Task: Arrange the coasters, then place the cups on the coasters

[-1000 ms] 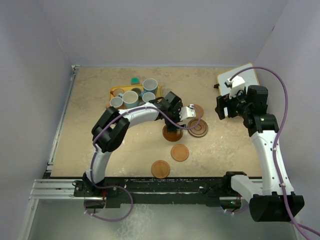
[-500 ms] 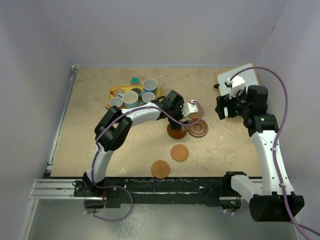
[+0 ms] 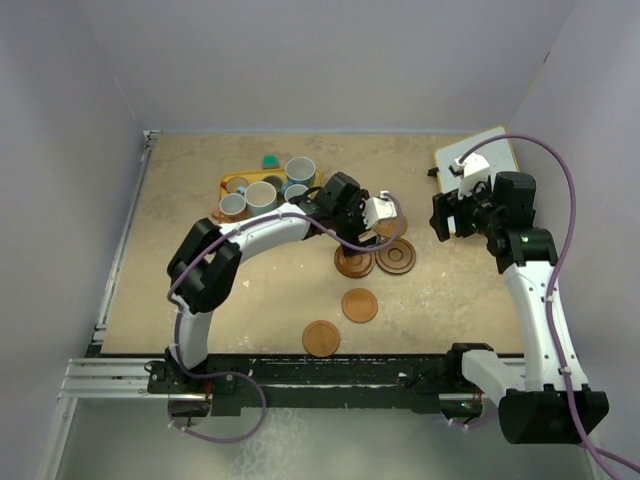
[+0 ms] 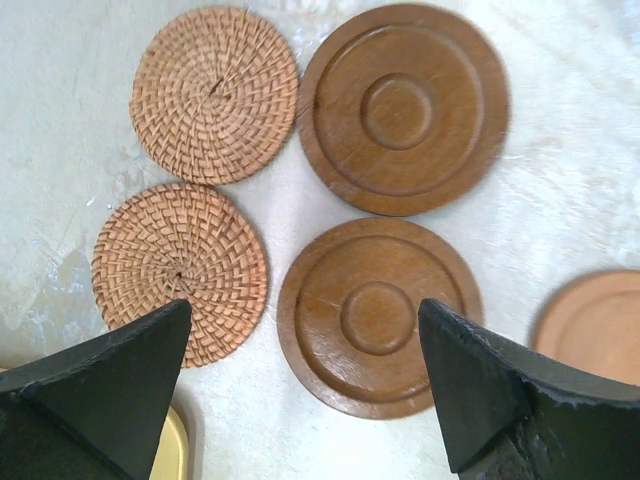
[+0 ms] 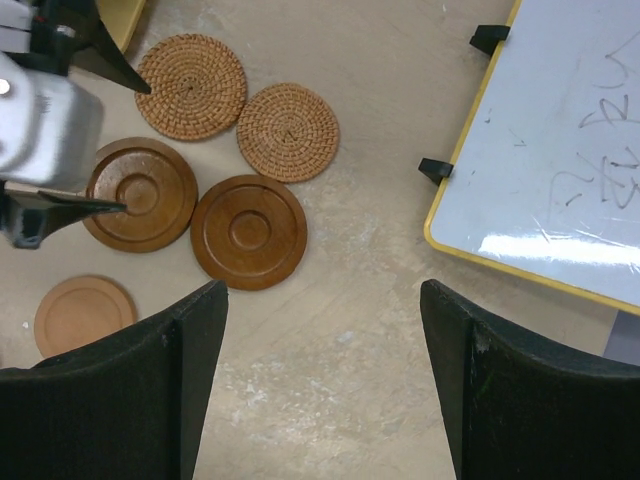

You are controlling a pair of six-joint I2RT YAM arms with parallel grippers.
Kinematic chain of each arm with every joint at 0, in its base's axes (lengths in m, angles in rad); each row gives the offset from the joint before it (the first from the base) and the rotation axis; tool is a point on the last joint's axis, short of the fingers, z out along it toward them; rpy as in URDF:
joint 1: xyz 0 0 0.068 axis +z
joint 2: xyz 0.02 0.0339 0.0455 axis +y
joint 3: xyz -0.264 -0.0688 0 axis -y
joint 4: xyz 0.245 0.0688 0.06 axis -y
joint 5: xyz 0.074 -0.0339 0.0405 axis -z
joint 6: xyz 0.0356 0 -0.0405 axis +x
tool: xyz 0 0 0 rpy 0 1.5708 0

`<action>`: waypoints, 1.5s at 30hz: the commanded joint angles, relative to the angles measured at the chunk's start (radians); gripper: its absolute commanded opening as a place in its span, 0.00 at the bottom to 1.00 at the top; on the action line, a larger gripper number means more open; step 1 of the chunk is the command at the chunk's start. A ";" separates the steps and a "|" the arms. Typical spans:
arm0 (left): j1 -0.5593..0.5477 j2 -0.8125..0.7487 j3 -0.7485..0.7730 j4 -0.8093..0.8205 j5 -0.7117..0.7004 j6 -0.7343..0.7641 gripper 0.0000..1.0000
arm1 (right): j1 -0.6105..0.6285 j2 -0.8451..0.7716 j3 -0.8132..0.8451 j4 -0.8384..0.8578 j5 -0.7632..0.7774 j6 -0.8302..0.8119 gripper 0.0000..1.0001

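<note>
Two dark ringed coasters lie side by side mid-table. In the left wrist view they sit beside two woven coasters, with a plain orange-brown one at the right edge. Another plain coaster lies nearer the arm bases. My left gripper hovers open over this group, its fingers astride the nearer ringed coaster and holding nothing. The cups stand together in the yellow tray. My right gripper hangs open and empty above bare table, right of the coasters.
A small green object lies behind the tray. A yellow-edged whiteboard with black clips lies at the far right corner. Walls close the table on the left, back and right.
My left gripper has pulled back from the dark ringed coaster, which now lies beside the other ringed one. The right arm has not moved.
</note>
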 commanded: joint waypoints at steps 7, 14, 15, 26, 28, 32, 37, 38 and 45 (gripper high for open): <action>-0.111 -0.120 -0.199 0.073 0.058 0.058 0.92 | -0.019 -0.031 0.034 0.007 0.025 0.045 0.80; -0.190 -0.077 -0.251 0.116 -0.013 0.089 0.92 | -0.038 -0.033 0.036 0.009 0.044 0.057 0.80; -0.197 -0.070 -0.250 0.121 -0.023 0.090 0.92 | -0.039 -0.033 0.036 0.008 0.042 0.057 0.80; -0.268 0.067 -0.128 0.148 -0.110 0.077 0.92 | -0.040 -0.037 0.038 0.008 0.052 0.056 0.80; -0.274 0.107 -0.072 0.147 -0.112 0.062 0.92 | -0.039 -0.038 0.039 0.008 0.057 0.058 0.80; -0.277 0.196 0.056 0.109 -0.119 0.009 0.91 | -0.041 -0.039 0.039 0.008 0.060 0.058 0.80; -0.291 0.266 0.148 0.046 -0.062 -0.024 0.91 | -0.041 -0.040 0.039 0.007 0.054 0.058 0.80; -0.299 0.271 0.153 0.041 -0.061 -0.024 0.91 | -0.041 -0.040 0.039 0.006 0.053 0.057 0.80; -0.333 0.284 0.181 0.015 -0.060 -0.021 0.91 | -0.041 -0.043 0.040 0.005 0.049 0.057 0.80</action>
